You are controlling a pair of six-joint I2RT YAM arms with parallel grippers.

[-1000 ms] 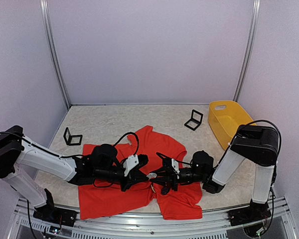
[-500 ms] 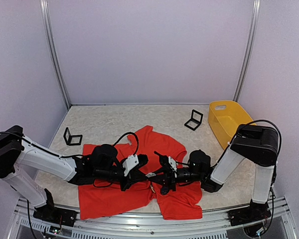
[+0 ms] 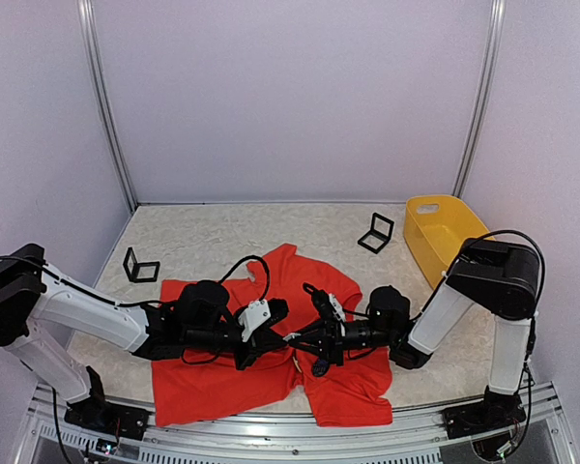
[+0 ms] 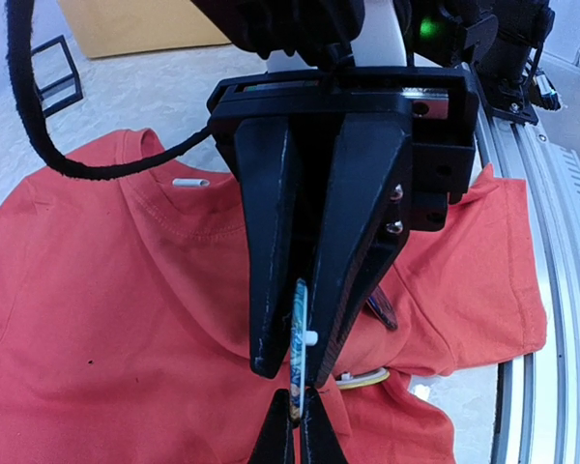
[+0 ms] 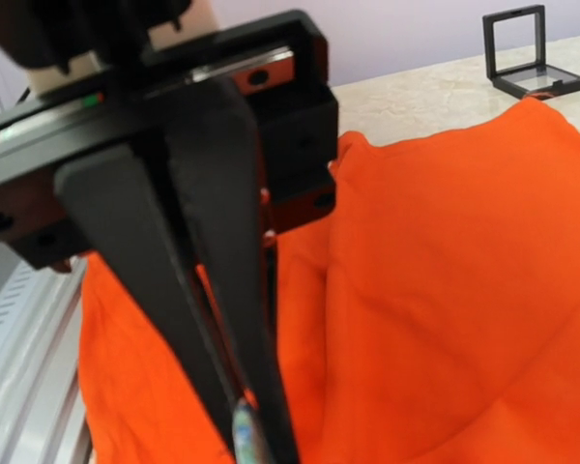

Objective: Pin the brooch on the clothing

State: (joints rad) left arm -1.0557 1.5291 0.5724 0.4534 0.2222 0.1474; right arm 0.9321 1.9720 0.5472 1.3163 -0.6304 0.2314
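L pincer point(image 4: 292, 375) clamped on brooch point(image 4: 298, 331), mostly hidden; R pincer point(image 5: 251, 437) grip unclear

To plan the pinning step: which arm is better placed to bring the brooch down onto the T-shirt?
Right, probably: the brooch reaches well in between the right fingers, above the T-shirt; the left fingers pinch only its tip.

Bright, even, diffuse light falls from above the T-shirt point(image 3: 213, 387), laying only soft, faint shadows on its cloth. The overhead view is sharp. In the right wrist view the T-shirt's folds look soft, and everything nearest the lens blurs.
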